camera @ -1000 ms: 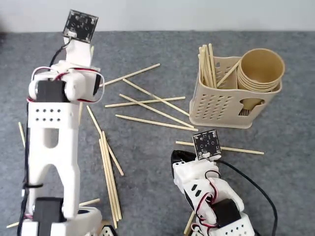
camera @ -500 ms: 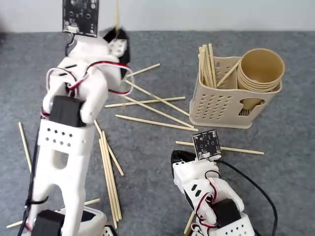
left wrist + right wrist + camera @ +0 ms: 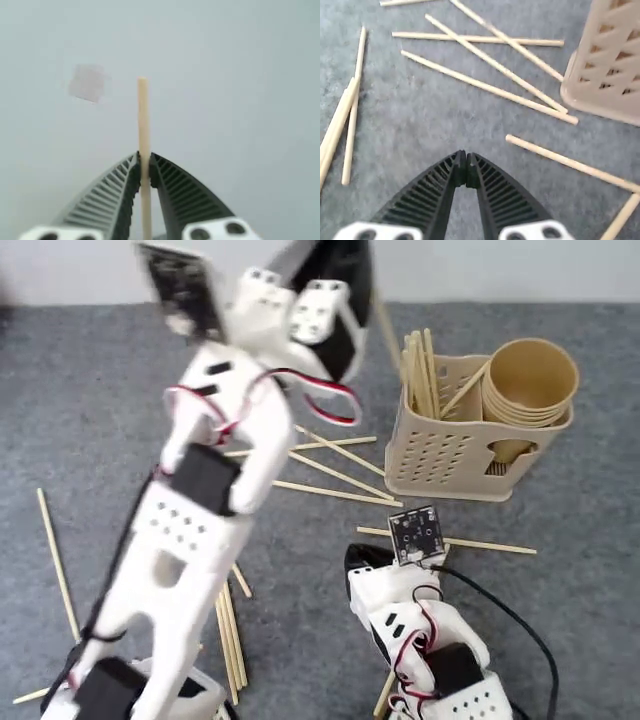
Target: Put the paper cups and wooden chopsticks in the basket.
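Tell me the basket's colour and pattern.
Beige basket, walls perforated with small holes; clearest in the high view.

The left arm has been raised higher and swung across. The left gripper (image 3: 144, 161), lower a second ago, is now carried high and just beside the basket (image 3: 450, 455), from which it was earlier well apart. A chopstick (image 3: 143, 115) has been lifted with it and is clamped between the jaws. One end projects beyond the fingertips and the other hangs below the gripper, close to the basket's rim. A loose chopstick (image 3: 57, 560), earlier partly covered by the arm behind the gripper, has been exposed along its whole length.
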Tool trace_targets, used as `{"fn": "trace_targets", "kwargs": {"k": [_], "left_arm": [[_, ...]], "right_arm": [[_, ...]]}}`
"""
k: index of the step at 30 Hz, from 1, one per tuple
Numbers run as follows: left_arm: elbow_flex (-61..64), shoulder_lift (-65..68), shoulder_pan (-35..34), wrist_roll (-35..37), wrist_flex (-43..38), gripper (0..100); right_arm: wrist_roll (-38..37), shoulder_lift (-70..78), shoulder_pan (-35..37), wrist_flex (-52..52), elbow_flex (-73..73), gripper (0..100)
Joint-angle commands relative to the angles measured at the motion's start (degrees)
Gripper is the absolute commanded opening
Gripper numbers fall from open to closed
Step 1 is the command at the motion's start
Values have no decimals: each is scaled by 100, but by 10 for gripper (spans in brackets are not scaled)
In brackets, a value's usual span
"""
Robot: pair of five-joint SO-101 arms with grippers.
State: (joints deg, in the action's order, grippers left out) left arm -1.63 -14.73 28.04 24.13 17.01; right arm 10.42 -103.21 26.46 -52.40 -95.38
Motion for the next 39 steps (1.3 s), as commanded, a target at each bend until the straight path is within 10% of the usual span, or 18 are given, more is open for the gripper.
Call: {"fn": "trace_targets", "kwargs": {"k": [1, 11, 25, 39], "left_arm": [[-251, 316, 176, 53, -457, 13], [-251, 1512, 185, 35, -1380, 15], [-268, 466, 132, 62, 431, 137], [-259, -985, -3323, 360, 3481, 141]], "right_arm": [[26, -75, 22, 171, -44, 9], [26, -75, 22, 171, -44, 9], [26, -75, 22, 180, -53, 9], [26, -75, 22, 180, -70, 9]]}}
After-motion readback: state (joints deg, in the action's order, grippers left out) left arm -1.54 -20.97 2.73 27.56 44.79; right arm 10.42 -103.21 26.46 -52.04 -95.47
